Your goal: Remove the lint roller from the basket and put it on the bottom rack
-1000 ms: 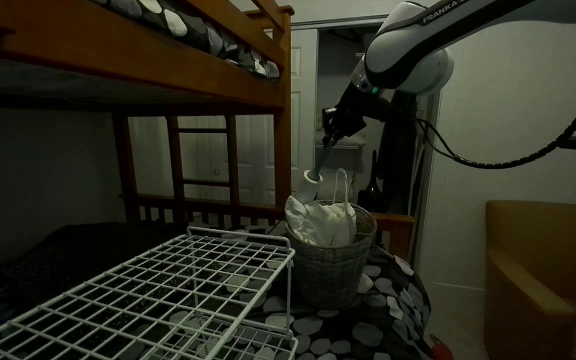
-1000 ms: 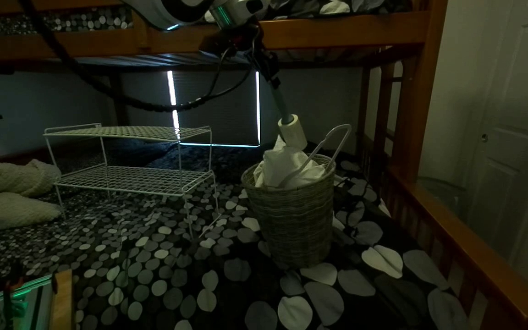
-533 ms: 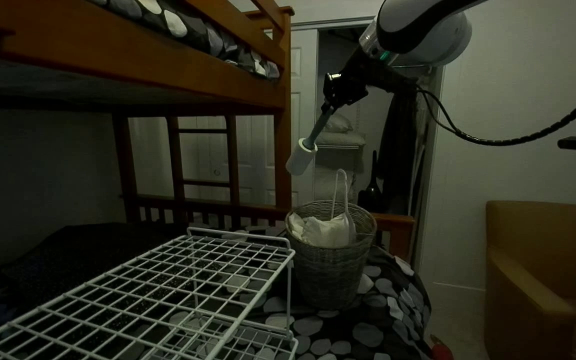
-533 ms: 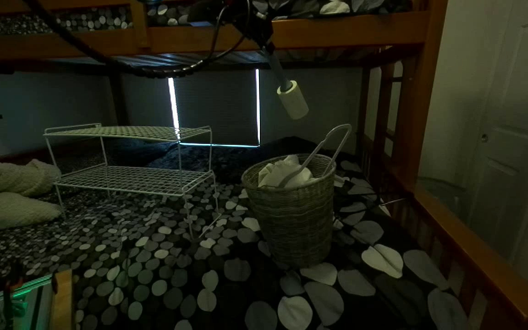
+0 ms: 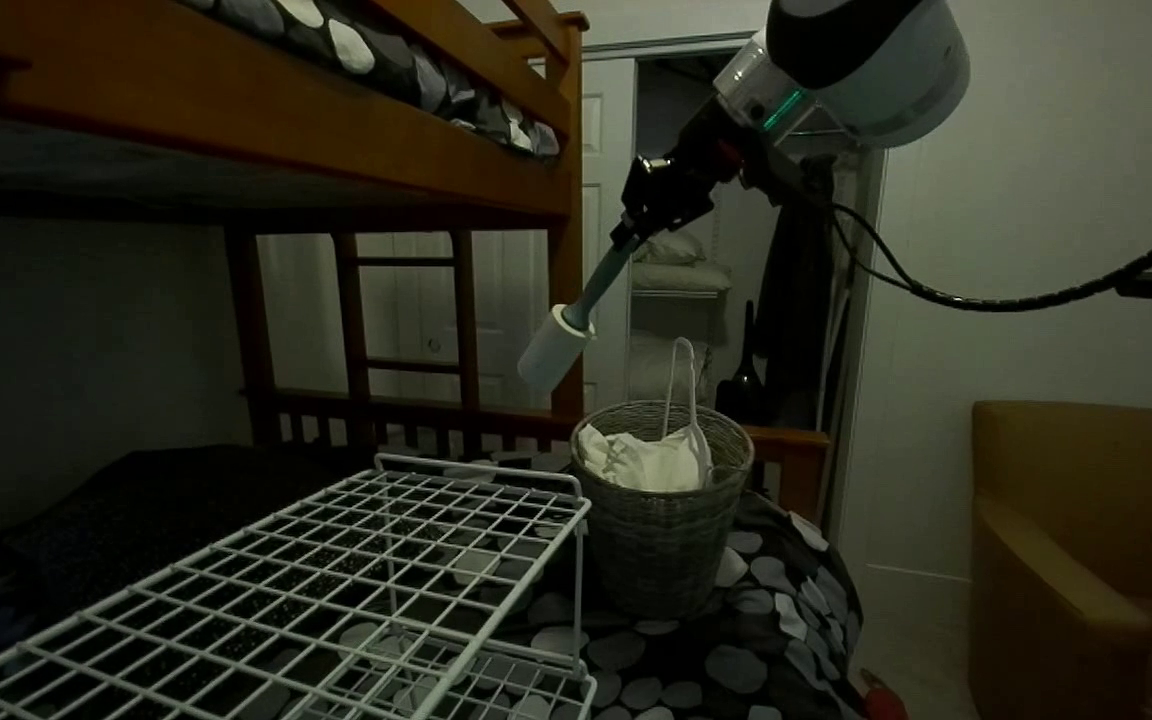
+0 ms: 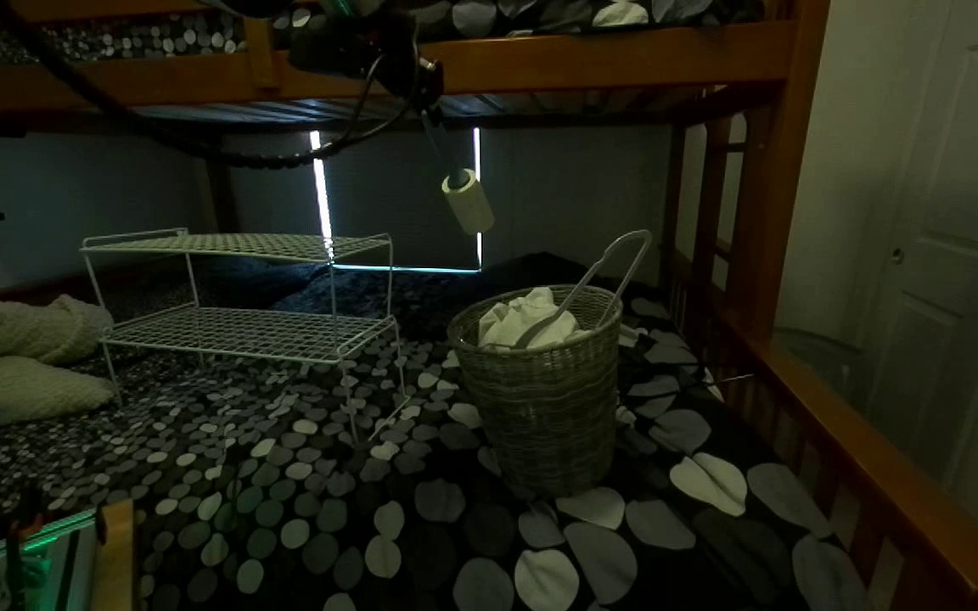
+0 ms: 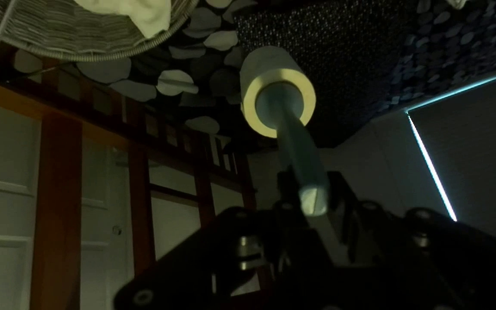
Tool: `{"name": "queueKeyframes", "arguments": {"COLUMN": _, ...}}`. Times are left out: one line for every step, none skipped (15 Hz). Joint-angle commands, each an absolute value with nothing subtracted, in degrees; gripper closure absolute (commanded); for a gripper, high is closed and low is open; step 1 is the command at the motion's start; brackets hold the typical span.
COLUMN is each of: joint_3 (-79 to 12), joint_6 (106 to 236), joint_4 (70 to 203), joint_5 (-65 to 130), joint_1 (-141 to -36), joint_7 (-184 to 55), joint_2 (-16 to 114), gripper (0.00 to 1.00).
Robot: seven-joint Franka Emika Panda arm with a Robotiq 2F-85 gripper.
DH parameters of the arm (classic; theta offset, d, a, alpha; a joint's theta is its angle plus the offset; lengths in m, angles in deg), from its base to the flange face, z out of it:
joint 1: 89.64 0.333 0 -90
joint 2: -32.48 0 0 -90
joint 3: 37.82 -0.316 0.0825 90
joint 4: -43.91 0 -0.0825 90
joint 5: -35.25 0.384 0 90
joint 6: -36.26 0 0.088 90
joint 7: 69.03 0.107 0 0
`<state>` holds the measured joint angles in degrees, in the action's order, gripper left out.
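My gripper [image 5: 626, 236] is shut on the handle of the lint roller [image 5: 554, 350], with a fingertip on each side in the wrist view [image 7: 311, 189]. The roller hangs tilted, white head [image 6: 469, 204] down, in the air above and beside the basket [image 6: 540, 407]. It touches nothing else. The grey wicker basket stands upright on the bed with white cloth [image 6: 531, 318] inside; part of its rim shows in the wrist view [image 7: 88, 56]. The bottom rack [image 6: 234, 333] is the lower white wire shelf. In an exterior view the upper shelf partly hides it [image 5: 536, 662].
The upper wire shelf [image 6: 243, 244] stands over the bottom rack. The basket's looped handle [image 6: 629, 246] sticks up. The wooden upper bunk rail [image 6: 540, 72] runs close to the arm, and a bed post [image 5: 566, 300] stands behind. A fleece blanket [image 6: 22, 365] lies beside the rack.
The lint roller has come up out of the basket in my gripper. It has then moved sideways toward the rack and slightly down. The cloth has sunk lower in the basket.
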<state>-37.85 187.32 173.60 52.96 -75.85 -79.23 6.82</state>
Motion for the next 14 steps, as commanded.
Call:
{"name": "queueKeyframes", "arguments": {"joint_3": -37.4, "joint_6": 188.4, "joint_4": 184.6, "joint_5": 53.6, "joint_1": -77.1, "joint_7": -76.8, "joint_2": -1.3, "gripper": 0.95}}
{"name": "queueKeyframes", "arguments": {"joint_3": -37.4, "joint_6": 187.5, "joint_4": 186.6, "joint_5": 53.4, "joint_1": -77.7, "joint_7": -75.5, "joint_2": -2.6, "gripper": 0.95}}
{"name": "queueKeyframes", "arguments": {"joint_3": -36.0, "joint_6": 186.9, "joint_4": 188.3, "joint_5": 55.3, "joint_1": -76.7, "joint_7": -75.6, "joint_2": -3.1, "gripper": 0.95}}
{"name": "queueKeyframes", "arguments": {"joint_3": -33.7, "joint_6": 187.3, "joint_4": 189.9, "joint_5": 58.2, "joint_1": -74.5, "joint_7": -77.1, "joint_2": -3.4, "gripper": 0.95}}
{"name": "queueKeyframes", "arguments": {"joint_3": -30.9, "joint_6": 189.5, "joint_4": 191.2, "joint_5": 62.4, "joint_1": -71.8, "joint_7": -79.4, "joint_2": -3.4, "gripper": 0.95}}
{"name": "queueKeyframes", "arguments": {"joint_3": -28.7, "joint_6": 190.2, "joint_4": 191.5, "joint_5": 65.8, "joint_1": -69.6, "joint_7": -81.4, "joint_2": -2.7, "gripper": 0.95}}
{"name": "queueKeyframes", "arguments": {"joint_3": -26.4, "joint_6": 189.5, "joint_4": 191.1, "joint_5": 69.3, "joint_1": -67.4, "joint_7": -83.6, "joint_2": -1.8, "gripper": 0.95}}
{"name": "queueKeyframes", "arguments": {"joint_3": -24.8, "joint_6": 187.4, "joint_4": 190.9, "joint_5": 72.1, "joint_1": -66.1, "joint_7": -84.6, "joint_2": -1.8, "gripper": 0.95}}
{"name": "queueKeyframes", "arguments": {"joint_3": -25.0, "joint_6": 185.3, "joint_4": 191.3, "joint_5": 72.6, "joint_1": -67.1, "joint_7": -84.2, "joint_2": -2.1, "gripper": 0.95}}
{"name": "queueKeyframes", "arguments": {"joint_3": -25.2, "joint_6": 184.0, "joint_4": 191.5, "joint_5": 73.0, "joint_1": -67.9, "joint_7": -84.5, "joint_2": -1.6, "gripper": 0.95}}
{"name": "queueKeyframes", "arguments": {"joint_3": -25.1, "joint_6": 182.4, "joint_4": 192.0, "joint_5": 73.2, "joint_1": -68.6, "joint_7": -85.2, "joint_2": -1.4, "gripper": 0.95}}
{"name": "queueKeyframes", "arguments": {"joint_3": -24.1, "joint_6": 180.1, "joint_4": 191.9, "joint_5": 74.0, "joint_1": -68.2, "joint_7": -87.3, "joint_2": -1.1, "gripper": 0.95}}
{"name": "queueKeyframes", "arguments": {"joint_3": -22.7, "joint_6": 178.8, "joint_4": 191.4, "joint_5": 76.4, "joint_1": -67.1, "joint_7": -90.2, "joint_2": -0.2, "gripper": 0.95}}
{"name": "queueKeyframes", "arguments": {"joint_3": -22.2, "joint_6": 176.8, "joint_4": 190.4, "joint_5": 77.9, "joint_1": -67.3, "joint_7": -92.1, "joint_2": 1.4, "gripper": 0.95}}
